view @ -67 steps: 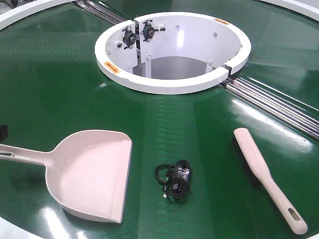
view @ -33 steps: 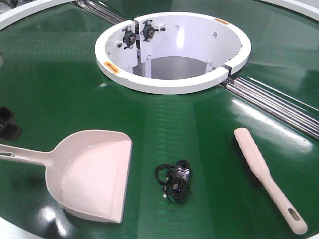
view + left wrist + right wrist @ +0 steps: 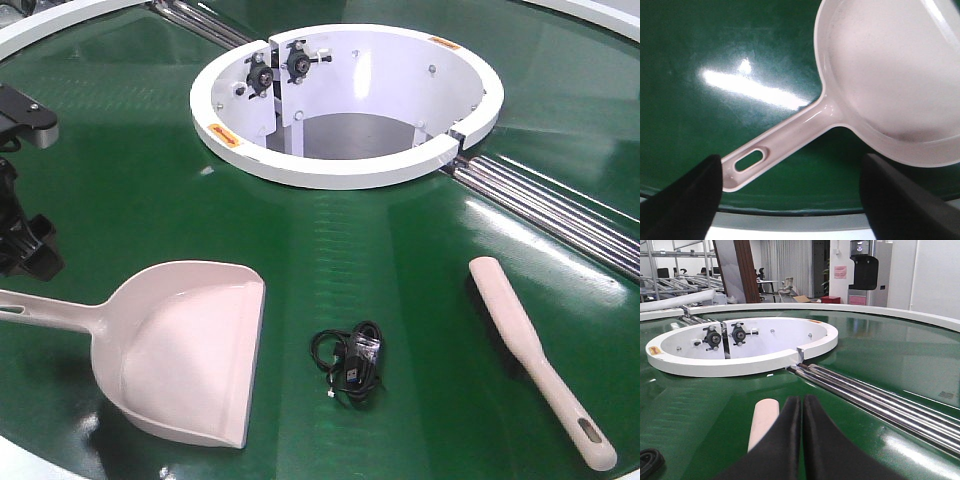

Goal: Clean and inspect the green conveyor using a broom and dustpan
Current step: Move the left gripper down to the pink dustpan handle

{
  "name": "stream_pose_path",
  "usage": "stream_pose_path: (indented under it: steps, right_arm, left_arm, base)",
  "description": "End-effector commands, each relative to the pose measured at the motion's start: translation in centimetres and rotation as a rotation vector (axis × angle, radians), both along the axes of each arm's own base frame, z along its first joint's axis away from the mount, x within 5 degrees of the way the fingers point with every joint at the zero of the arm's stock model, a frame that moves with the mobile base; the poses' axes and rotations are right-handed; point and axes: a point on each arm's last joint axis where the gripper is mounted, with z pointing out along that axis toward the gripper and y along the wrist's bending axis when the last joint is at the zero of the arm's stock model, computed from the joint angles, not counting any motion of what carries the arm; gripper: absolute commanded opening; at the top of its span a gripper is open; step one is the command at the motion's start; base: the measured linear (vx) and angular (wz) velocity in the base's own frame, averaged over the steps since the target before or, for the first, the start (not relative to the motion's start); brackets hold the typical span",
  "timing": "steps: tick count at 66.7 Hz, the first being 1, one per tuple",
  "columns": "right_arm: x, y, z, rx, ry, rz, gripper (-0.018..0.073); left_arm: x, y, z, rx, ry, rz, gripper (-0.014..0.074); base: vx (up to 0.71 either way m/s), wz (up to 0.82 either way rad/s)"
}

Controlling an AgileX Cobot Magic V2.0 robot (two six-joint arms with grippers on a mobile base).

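Green and glossy, the conveyor worktop (image 3: pixel 330 240) fills nearly every view, catching streaks of ceiling light, with a white rim curving along its far edge. A white ring (image 3: pixel 340 178) opens in its middle, and steel rollers (image 3: pixel 560 215) run off from the ring toward the right. On the near left lies the dustpan (image 3: pixel 185 350), a wide beige-pink scoop with raised sides, mouth facing right and its long handle pointing left. Well apart from it, near right, lies the broom (image 3: pixel 525 345), a flat beige brush with a slotted hole at the near end of its handle. Between them rests a small black cable coil (image 3: pixel 352 365).

Beyond the rim the right wrist view shows metal racks, pale curtains and white walls.

Our left claw (image 3: pixel 790 160) hangs over the dustpan handle with its fingers spread wide, one on each side of the hang hole; we cannot tell how high it sits. Our right claw (image 3: pixel 801 405) has its fingers pressed together on nothing, held up well back from the broom's rounded tip.

From the front, the frame edge cuts off the dustpan handle and most of the left arm, the bristles show only as a dark strip, and what the coil carries is too small to read.
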Motion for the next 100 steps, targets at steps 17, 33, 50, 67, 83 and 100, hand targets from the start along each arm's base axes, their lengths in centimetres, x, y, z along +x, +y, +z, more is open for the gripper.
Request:
stream_pose_path:
  steps: [17,33,50,67,83,100]
  right_arm:
    - [-0.1,0.0,0.1,-0.014,-0.072,-0.002,-0.001]
    - [-0.1,0.0,0.1,-0.014,-0.072,-0.002,-0.001]
    - [-0.1,0.0,0.1,-0.014,-0.072,-0.002,-0.001]
    - [-0.1,0.0,0.1,-0.014,-0.072,-0.002,-0.001]
    - [-0.1,0.0,0.1,-0.014,-0.072,-0.002,-0.001]
    - [-0.1,0.0,0.1,-0.014,-0.072,-0.002,-0.001]
  left_arm:
    - [0.4,-0.3,1.3,0.123,-0.093,-0.354,0.0523]
    - [0.2,-1.9,1.2,0.088,-0.149,-0.815,0.0523]
    - [0.9,-1.7,-0.1,0.105,-0.087,-0.825,0.0523]
    - [2.4,-1.7,-2.7,0.107,0.007,-0.84,0.0523]
    - [3.2,-1.5,-4.8,0.136,0.083,-0.854,0.0523]
    - [2.9,-1.2,-7.7,0.143,0.149,-0.878,0.0523]
  base:
    - [0.0,0.0]
    - [0.0,0.0]
    - [0.0,0.0]
    - [0.0,0.0]
    - [0.0,0.0]
    - [0.0,0.0]
